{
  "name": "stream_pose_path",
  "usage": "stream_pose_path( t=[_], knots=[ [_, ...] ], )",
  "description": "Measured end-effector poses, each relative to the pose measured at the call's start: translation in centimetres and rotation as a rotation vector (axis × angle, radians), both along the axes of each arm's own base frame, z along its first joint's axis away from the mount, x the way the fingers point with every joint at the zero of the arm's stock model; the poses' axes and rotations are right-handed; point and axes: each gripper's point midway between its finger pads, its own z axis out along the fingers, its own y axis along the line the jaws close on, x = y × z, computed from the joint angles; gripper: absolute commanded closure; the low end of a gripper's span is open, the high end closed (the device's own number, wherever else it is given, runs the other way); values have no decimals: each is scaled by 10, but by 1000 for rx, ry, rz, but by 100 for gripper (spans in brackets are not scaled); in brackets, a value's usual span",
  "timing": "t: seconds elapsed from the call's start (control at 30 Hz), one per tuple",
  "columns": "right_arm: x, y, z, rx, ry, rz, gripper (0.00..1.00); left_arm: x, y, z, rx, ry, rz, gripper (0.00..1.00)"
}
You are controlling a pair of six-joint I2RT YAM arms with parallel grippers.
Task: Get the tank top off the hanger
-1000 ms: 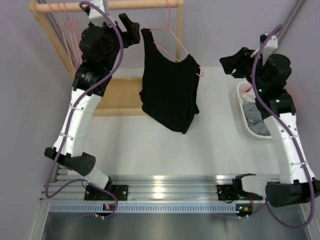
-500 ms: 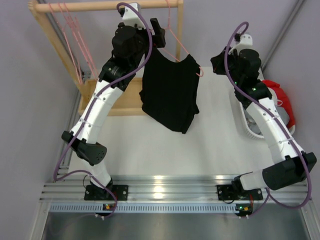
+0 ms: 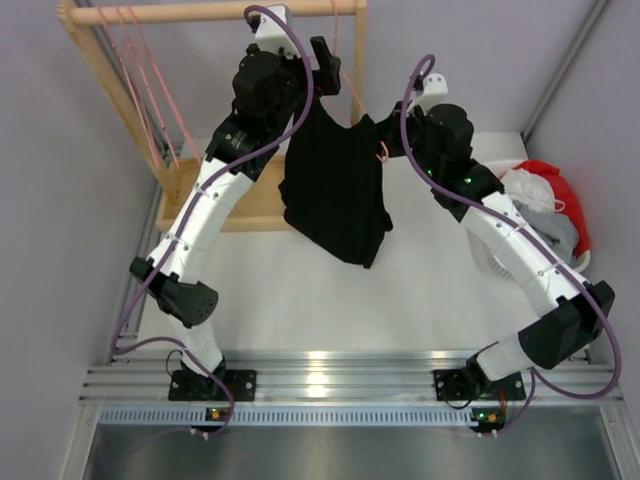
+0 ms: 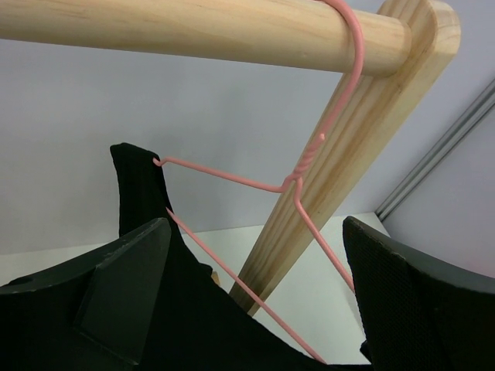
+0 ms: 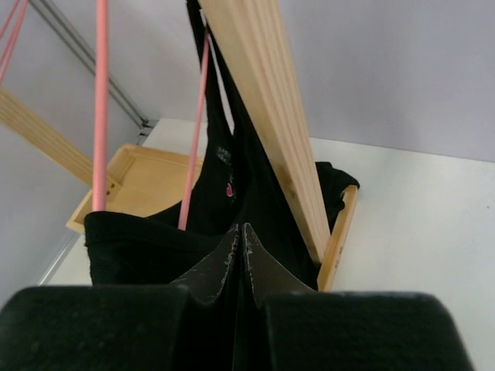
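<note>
Spare hangers (image 3: 160,100): bare, at the left of the rail (image 3: 200,12).
Left fingers (image 4: 124,301): spread wide, holding nothing, either side of the hanger (image 4: 232,179) at its left arm; likely placed to steady the wire or take the strap.
Tank top (image 3: 335,190): on the hanger under the rail, long axis vertical, straps up, hem toward the tabletop (image 3: 430,290).
Right fingers (image 5: 213,270): pressed shut at the right shoulder, probably to peel it off; cloth between them cannot be told.
Red cloth (image 3: 548,180): far right, well apart.

- Black sleeveless fabric tank top (image 3: 335,195): hangs limp by its straps from the hanger, hem draping toward 6 o'clock.
- Thin pink wire hanger (image 4: 308,158): hooked over the wooden rail (image 3: 200,13) at 12 o'clock.
</note>
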Motion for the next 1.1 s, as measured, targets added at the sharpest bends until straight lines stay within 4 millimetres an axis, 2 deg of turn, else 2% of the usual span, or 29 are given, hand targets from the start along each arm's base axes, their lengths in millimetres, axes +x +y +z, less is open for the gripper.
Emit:
stream_pose_path(
  t=[0.3,0.57,0.73,0.77,0.87,0.9,1.1],
  knots=[
    [-13,29,1,8,-10,64,100,15,-16,-14,14,12,-14,4],
    [-21,60,-7,1,3,126,100,26,-21,-26,69,11,26,25],
    [-24,64,-8,1,4,136,100,28,-24,-29,124,-12,79,28],
    [-24,65,-8,1,4,138,100,27,-27,-28,134,-19,84,31],
    [-25,66,-8,2,5,143,100,24,-30,-27,153,-33,96,48],
    [-26,67,-8,3,5,145,100,24,-31,-26,155,-37,104,57],
    [-26,67,-8,3,6,138,100,26,-21,-18,154,-70,165,78]
  ],
)
